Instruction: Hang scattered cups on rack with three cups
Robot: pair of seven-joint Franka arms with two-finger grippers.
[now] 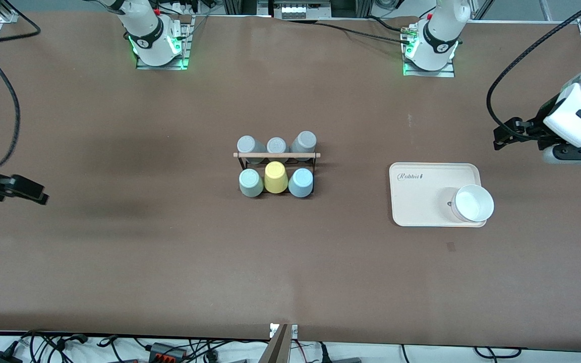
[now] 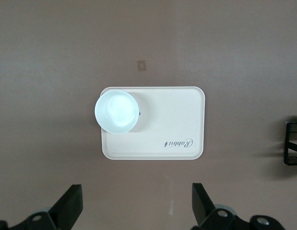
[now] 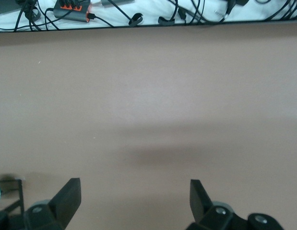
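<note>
**Front view, with both wrist views.** At mid-height in the frame, toward the left arm's end, a cream tray (image 1: pixel 421 201) carried a white cup (image 1: pixel 473 203) at its corner. At the frame's centre stood the rack (image 1: pixel 276 155). Its nearer row held the mint-green cup (image 1: pixel 250 182), a yellow tumbler (image 1: pixel 276 177) and the light blue cup (image 1: pixel 301 182), all bottom-up and touching side by side. Three grey tumblers (image 1: pixel 276 145) filled the row above the wooden rod. No cup lay loose on the table, so the hanging appeared complete.

The left gripper (image 2: pixel 136 189) hung over the table beside the tray, fingers spread and empty. The right gripper (image 3: pixel 134 183) hung over bare table at the right arm's end, likewise spread and empty. The left arm was nearly still while the right arm moved.

The step in hand was judged to be a final check. Done well, it would keep both arms high and well apart from the rack, since a brush against the rod could unseat the lightly perched cups.
</note>
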